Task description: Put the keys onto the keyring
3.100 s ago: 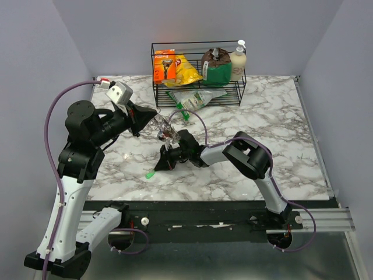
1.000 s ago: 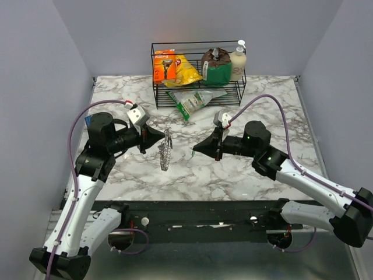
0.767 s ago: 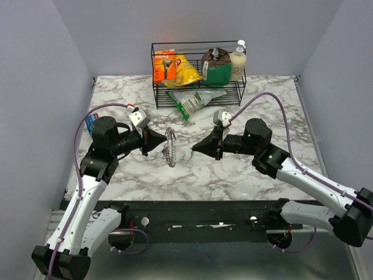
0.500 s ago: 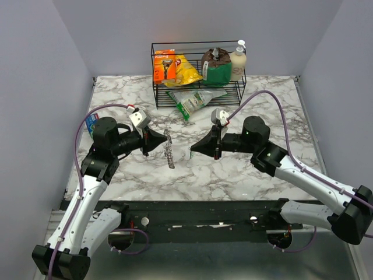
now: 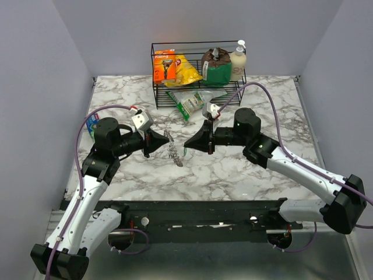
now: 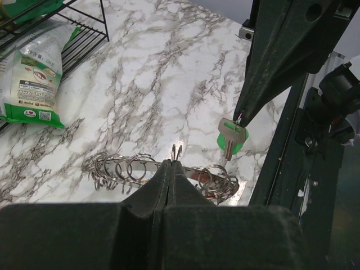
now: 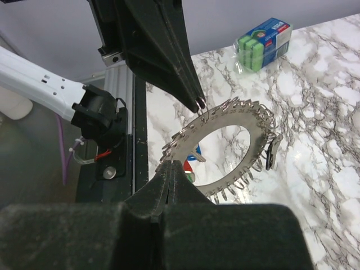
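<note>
keyring (image 5: 172,150) at the left jaws' tip

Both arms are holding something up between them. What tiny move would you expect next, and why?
Probably the right gripper should ease its green key closer to the keyring. The left gripper pinches the keyring by its rim. The key's green head hangs beside the ring's small loops and seems not to touch them yet, so closing that gap looks like the next step.

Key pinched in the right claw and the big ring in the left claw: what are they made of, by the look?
The small flat green-headed key: bare silver metal blade that glints; the head looks like matte green plastic. The large thin silver keyring: a flat polished metal band with small wire loops, probably steel, with bright highlights along it.
</note>
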